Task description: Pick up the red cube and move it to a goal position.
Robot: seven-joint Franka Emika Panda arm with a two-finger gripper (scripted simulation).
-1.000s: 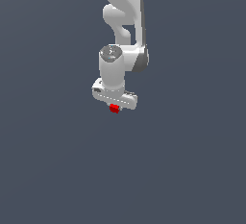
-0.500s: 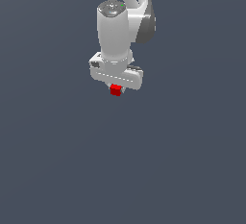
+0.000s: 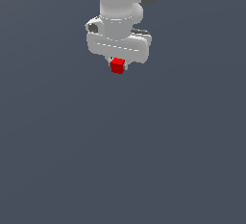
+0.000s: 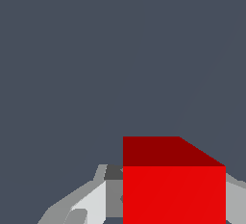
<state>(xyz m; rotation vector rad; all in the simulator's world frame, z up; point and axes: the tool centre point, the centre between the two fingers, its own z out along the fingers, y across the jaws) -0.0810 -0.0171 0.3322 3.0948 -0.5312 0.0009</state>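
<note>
The red cube [image 3: 117, 66] hangs just under the white hand of the arm, near the top of the exterior view. My gripper [image 3: 117, 66] is shut on the red cube, and the fingers are mostly hidden behind the hand and the cube. In the wrist view the red cube [image 4: 174, 184] fills the space between the grey fingers [image 4: 91, 204], held well above the plain surface. No goal marker shows in either view.
A plain dark grey-blue surface [image 3: 123, 160] spreads under the arm in both views, with no other objects on it.
The arm has risen and come closer to the exterior camera with the red cube held in the gripper. The hand now looks larger and sits higher in the view.
</note>
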